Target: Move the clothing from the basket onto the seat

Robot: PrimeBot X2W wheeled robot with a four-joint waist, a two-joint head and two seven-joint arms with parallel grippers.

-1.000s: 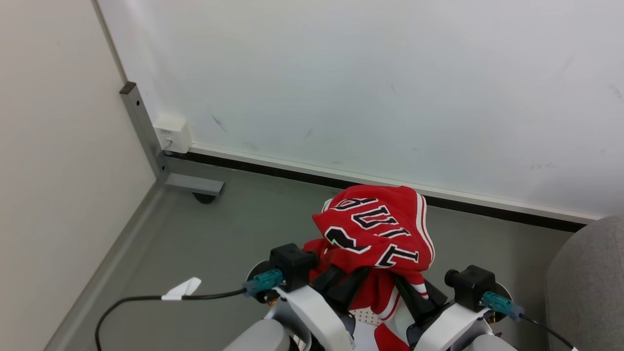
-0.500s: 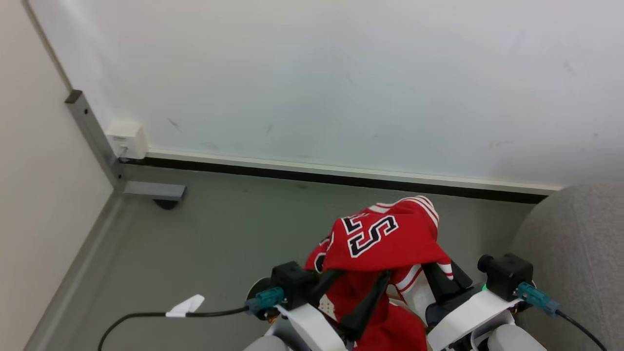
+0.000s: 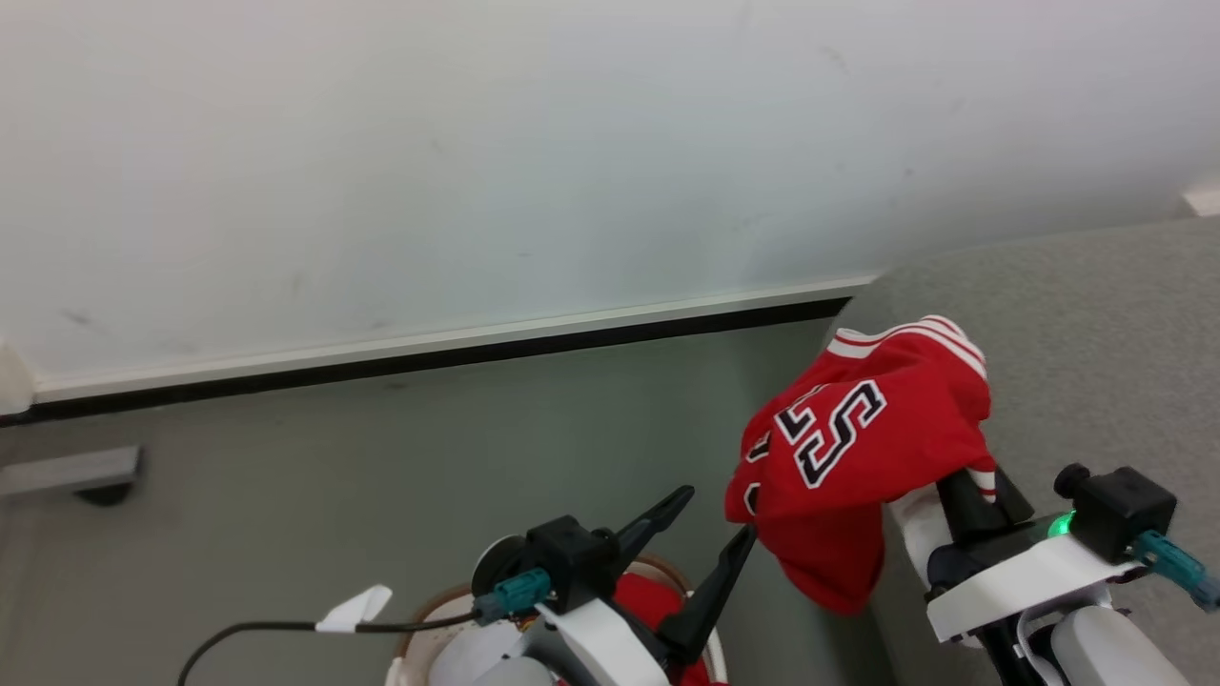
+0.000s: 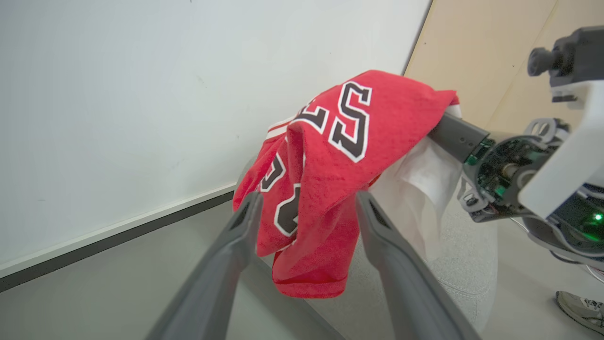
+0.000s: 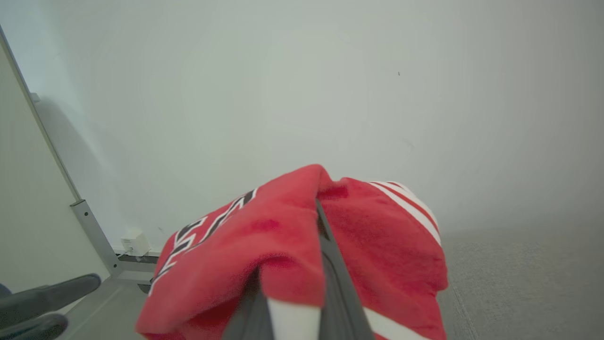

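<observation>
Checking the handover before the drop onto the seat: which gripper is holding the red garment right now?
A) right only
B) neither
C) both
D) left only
A: the right gripper is shut on the red garment, while the left gripper stands wide open, gripping nothing.

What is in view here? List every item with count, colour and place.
red garment: one, black-and-white letters, hanging from the right gripper by the seat's edge
red fabric: some, in the basket
basket: one, white with tan rim, bottom of head view
seat: one, light grey, right
wall: white, ahead
floor: grey
metal foot: one, grey, far left
shoe: one, pale, left wrist view's lower right corner
cable: one, black, white tag, lower left
left gripper: dark, open, empty
right gripper: dark, shut on the red garment
</observation>
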